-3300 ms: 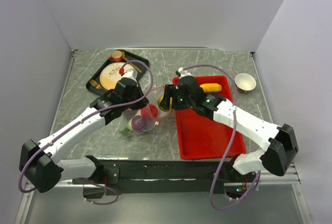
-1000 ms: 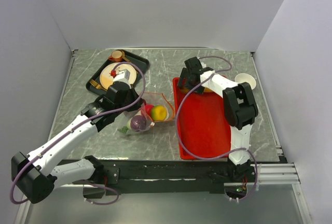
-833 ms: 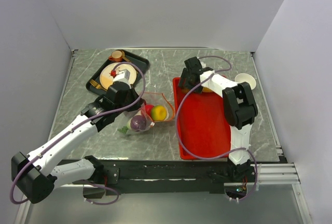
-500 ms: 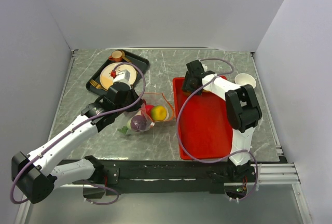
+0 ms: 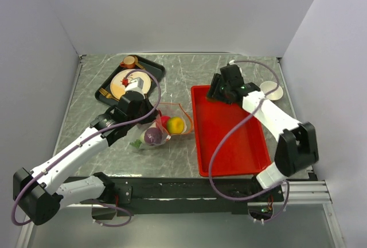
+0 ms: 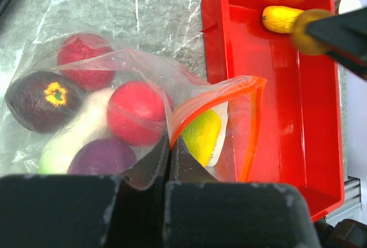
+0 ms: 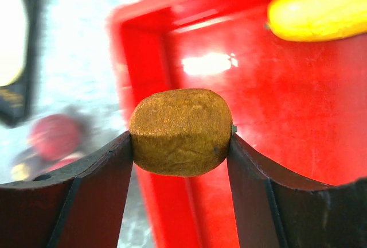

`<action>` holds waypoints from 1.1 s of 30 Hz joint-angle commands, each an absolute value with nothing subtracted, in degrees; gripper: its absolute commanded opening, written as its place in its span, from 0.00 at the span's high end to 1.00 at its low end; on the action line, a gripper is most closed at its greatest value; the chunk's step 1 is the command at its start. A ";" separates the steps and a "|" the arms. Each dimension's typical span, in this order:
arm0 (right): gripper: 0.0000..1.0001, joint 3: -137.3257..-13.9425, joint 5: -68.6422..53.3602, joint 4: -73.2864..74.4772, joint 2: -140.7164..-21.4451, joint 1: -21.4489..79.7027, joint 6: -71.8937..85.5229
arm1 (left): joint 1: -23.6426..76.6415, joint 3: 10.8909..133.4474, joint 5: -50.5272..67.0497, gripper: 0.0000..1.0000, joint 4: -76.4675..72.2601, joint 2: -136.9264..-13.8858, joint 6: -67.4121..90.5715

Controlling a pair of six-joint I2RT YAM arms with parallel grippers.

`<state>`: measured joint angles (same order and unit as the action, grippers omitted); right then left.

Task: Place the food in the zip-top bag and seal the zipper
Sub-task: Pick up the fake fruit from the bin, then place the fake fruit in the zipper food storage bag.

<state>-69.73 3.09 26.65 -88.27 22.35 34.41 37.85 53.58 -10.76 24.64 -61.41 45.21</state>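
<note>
Two pincers, both gripping. Right pincer [image 5: 220,89] holds a brown oval food piece [image 7: 180,130] between its fingers, over the far left corner of the red tray [image 5: 229,144]. A yellow piece [image 7: 321,10] lies at the tray's far end. Left pincer [image 6: 168,159] is pinched tight on the rim of the zip-top bag [image 6: 232,121], beside the zipper [image 6: 218,96]. The bag lies on the surface [image 5: 183,70] just left of the tray, mouth gaping, with a red ball [image 6: 135,113], a maroon piece [image 6: 40,101] and a purple piece [image 6: 103,156] inside.

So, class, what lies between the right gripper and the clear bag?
The left wall of the red tray and some of its floor separate the right gripper, with its brown fruit, from the bag; the top view shows it.
</note>
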 commanded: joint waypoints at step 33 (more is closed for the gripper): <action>0.63 -79.89 -3.77 26.98 -85.43 49.04 33.40 | 37.71 60.64 -13.27 0.99 27.95 -61.96 45.53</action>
<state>-76.44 -3.03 25.06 -83.53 47.70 34.83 37.85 58.41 -11.90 28.23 -62.61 46.13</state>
